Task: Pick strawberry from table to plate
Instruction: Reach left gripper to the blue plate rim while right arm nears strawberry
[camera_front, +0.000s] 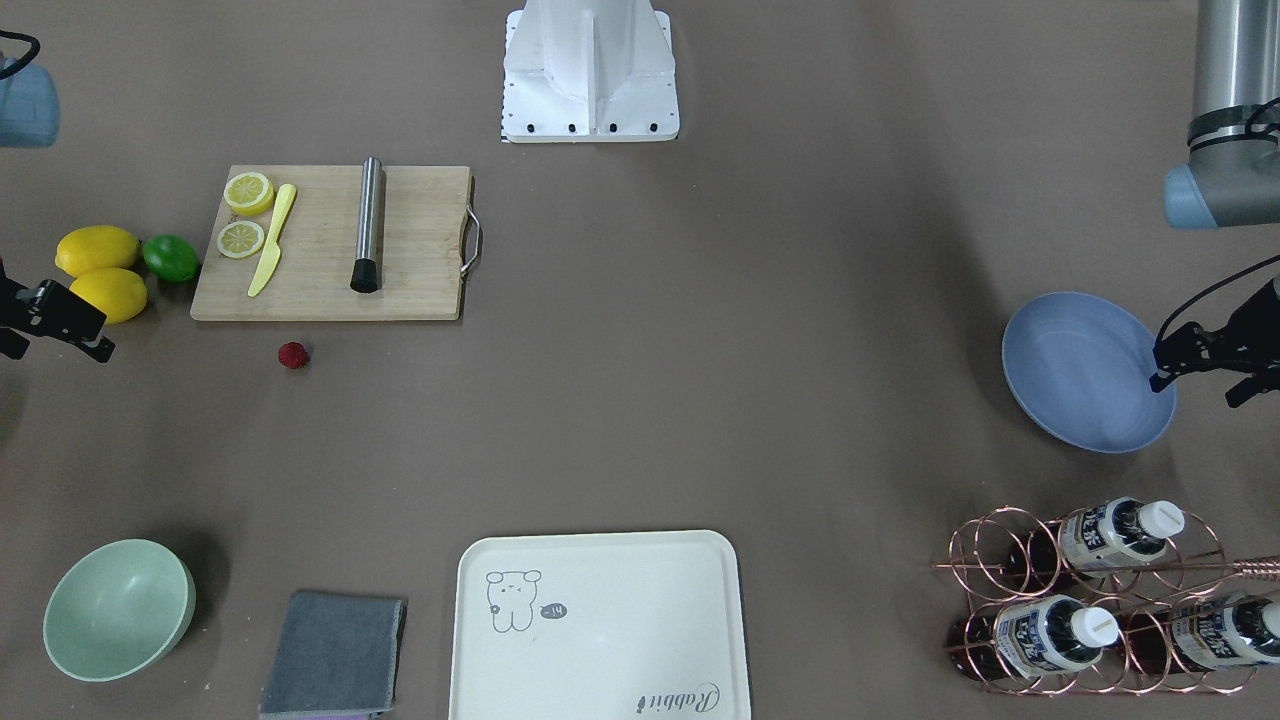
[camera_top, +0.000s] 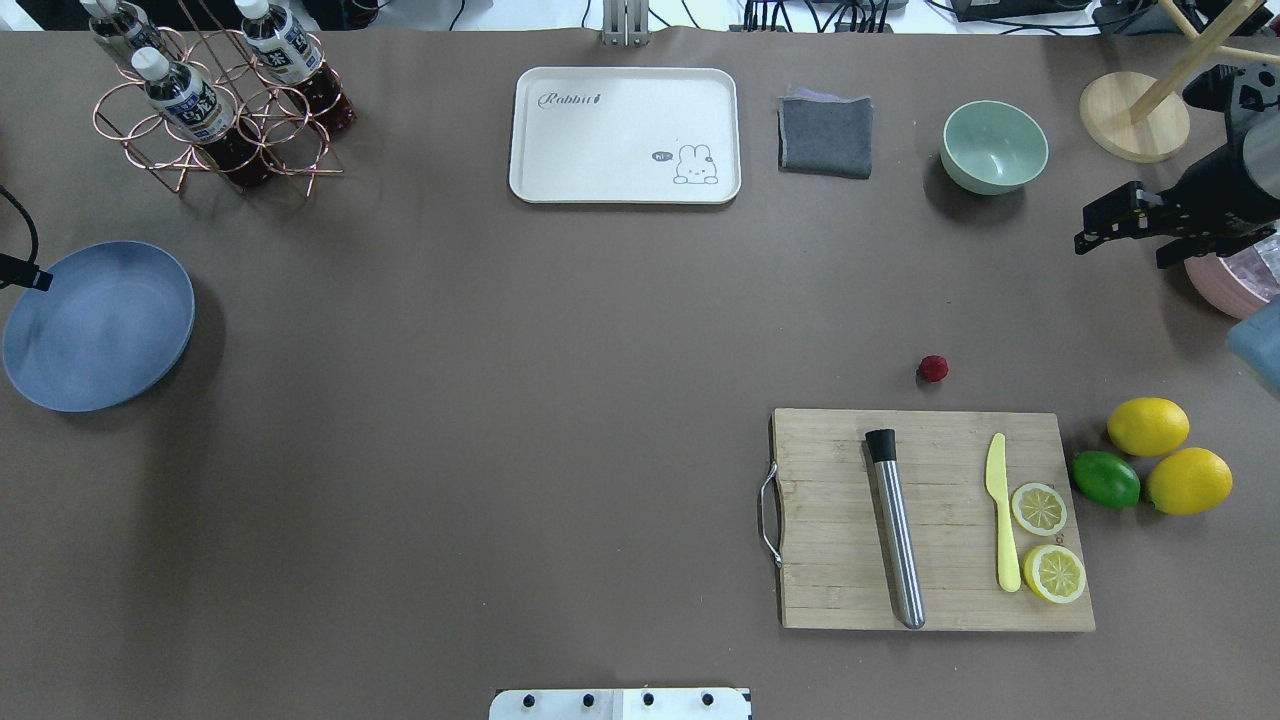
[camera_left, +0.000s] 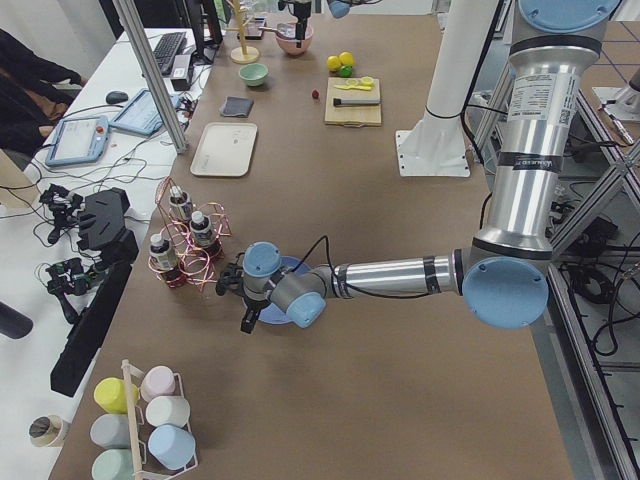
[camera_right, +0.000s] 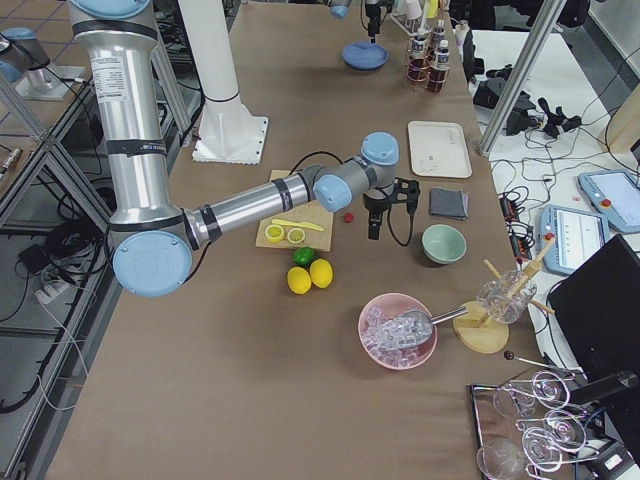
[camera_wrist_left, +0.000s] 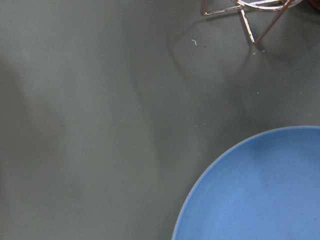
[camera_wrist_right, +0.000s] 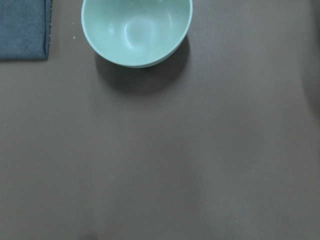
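Table (camera_top: 500, 400) space is split, and I judge that shapes the whole job: the cutting board (camera_top: 830, 500) lies on the robot's right half, while the plate (camera_top: 95, 325) sits well apart from the board, at the far left end and empty. The berry therefore has a long way to travel.

The right gripper (camera_top: 1120, 235) hangs above bare table past the board's far right corner. It is the one nearer the fruit, so it is probably meant to do the picking. The left gripper (camera_front: 1200, 360) hovers over the plate's rim, away from the board altogether, likely moving in to grip the plate.

The strawberry (camera_top: 933, 368) lies alone on the table, just beyond the board's far edge and not touching it, so neither gripper has hold of it.

Both pairs of fingers are spread wide open. The overhead view crops the left gripper to a sliver, and both wrist views show no fingertips. The right wrist view also misses the strawberry, showing only a mint bowl (camera_wrist_right: 136, 31) and a grey cloth (camera_wrist_right: 24, 27).
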